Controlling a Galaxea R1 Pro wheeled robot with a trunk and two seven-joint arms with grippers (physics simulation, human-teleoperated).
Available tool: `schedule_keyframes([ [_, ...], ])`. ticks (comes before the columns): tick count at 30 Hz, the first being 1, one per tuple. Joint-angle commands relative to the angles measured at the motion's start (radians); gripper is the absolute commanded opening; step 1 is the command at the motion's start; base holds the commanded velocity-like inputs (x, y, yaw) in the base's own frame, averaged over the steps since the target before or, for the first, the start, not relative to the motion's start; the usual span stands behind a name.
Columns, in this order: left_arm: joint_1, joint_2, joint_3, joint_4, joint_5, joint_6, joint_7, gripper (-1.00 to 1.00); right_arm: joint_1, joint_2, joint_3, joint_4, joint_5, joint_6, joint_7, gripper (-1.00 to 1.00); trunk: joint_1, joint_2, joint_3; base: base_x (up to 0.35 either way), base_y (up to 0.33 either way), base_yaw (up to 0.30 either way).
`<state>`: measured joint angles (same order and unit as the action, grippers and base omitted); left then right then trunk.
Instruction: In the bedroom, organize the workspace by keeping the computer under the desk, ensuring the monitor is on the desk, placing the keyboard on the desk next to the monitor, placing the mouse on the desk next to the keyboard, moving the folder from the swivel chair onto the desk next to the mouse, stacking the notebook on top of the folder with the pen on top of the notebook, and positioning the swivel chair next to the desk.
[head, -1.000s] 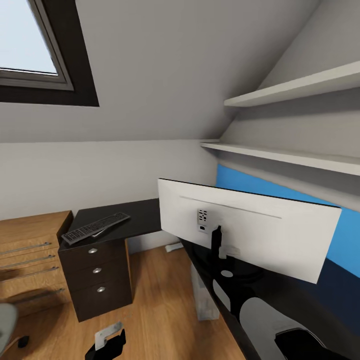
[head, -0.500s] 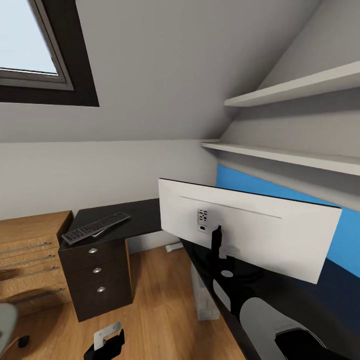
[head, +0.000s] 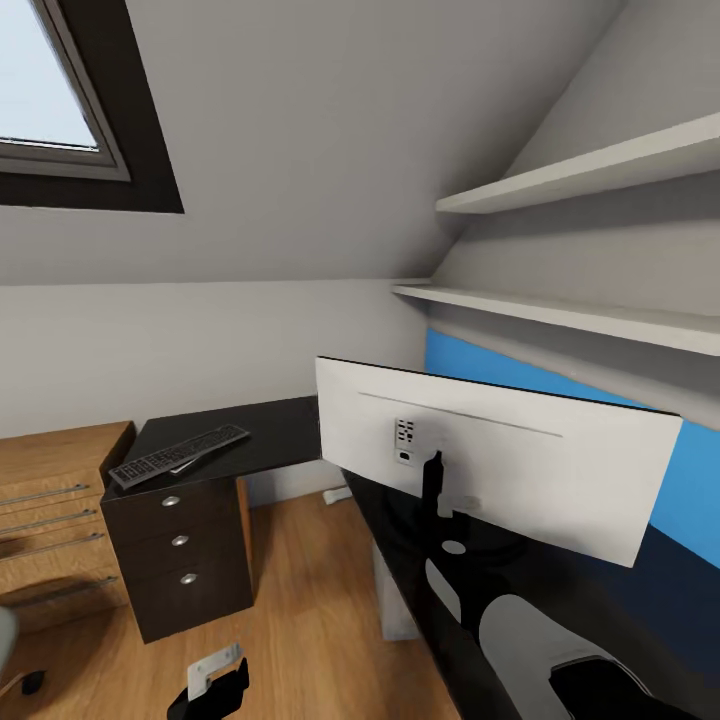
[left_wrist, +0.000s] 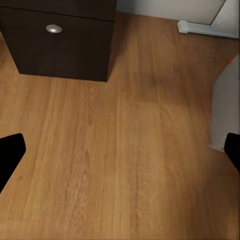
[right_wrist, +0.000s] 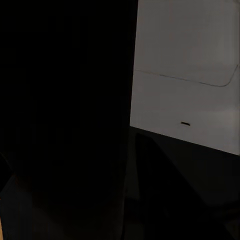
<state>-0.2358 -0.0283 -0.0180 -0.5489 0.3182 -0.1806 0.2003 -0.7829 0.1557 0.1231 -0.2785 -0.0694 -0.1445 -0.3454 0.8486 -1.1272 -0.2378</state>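
The monitor (head: 500, 455) shows its white back to me, its neck and round base over the long black desk (head: 270, 440); whether the base rests on the top I cannot tell. On the desk's far left wing lies the black keyboard (head: 178, 456). The white-grey computer (head: 392, 600) stands on the floor under the desk, and its side is in the left wrist view (left_wrist: 227, 110). My left gripper (head: 215, 690) hangs open over bare floor (left_wrist: 120, 155). My right arm (head: 595, 690) reaches toward the monitor's base, its fingers hidden. A grey sliver of the swivel chair (head: 5, 640) sits at the left edge.
A black drawer unit (head: 180, 575) with round knobs holds up the desk's left wing, also seen from the left wrist (left_wrist: 60, 40). A light wooden chest (head: 55, 520) stands beside it. Two wall shelves (head: 560, 315) run above the desk under a sloped ceiling. Wooden floor (head: 300, 620) lies between.
The desk, drawer unit, chest, shelves and window have slid left in the head view, so the camera has moved. The monitor and both arms have kept their places in the picture.
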Motion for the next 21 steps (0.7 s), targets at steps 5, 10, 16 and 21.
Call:
schedule_keyframes([
  [5,0.0,0.0,-0.002,0.0,0.006,-0.003,0.004,1.0,-0.001,-0.001,0.012,0.001,-0.01,-0.006,-0.009,-1.0,0.0,-0.001,-0.001,0.0,-0.282,0.0],
  [10,0.0,0.001,-0.002,0.0,0.007,-0.003,0.004,1.0,-0.001,-0.001,0.012,0.001,-0.01,-0.006,-0.009,-1.0,0.0,-0.001,-0.001,-0.109,-0.202,0.0],
  [16,0.0,0.001,-0.002,0.0,0.007,-0.002,0.004,1.0,-0.001,-0.001,0.012,0.001,-0.01,-0.006,-0.009,-1.0,0.0,-0.001,-0.001,-0.283,-0.131,0.0],
  [21,-0.001,0.001,-0.002,0.0,0.006,-0.003,0.004,1.0,-0.001,-0.001,0.012,0.001,-0.01,-0.006,-0.008,-1.0,0.0,-0.001,-0.001,-0.25,-0.221,0.0],
])
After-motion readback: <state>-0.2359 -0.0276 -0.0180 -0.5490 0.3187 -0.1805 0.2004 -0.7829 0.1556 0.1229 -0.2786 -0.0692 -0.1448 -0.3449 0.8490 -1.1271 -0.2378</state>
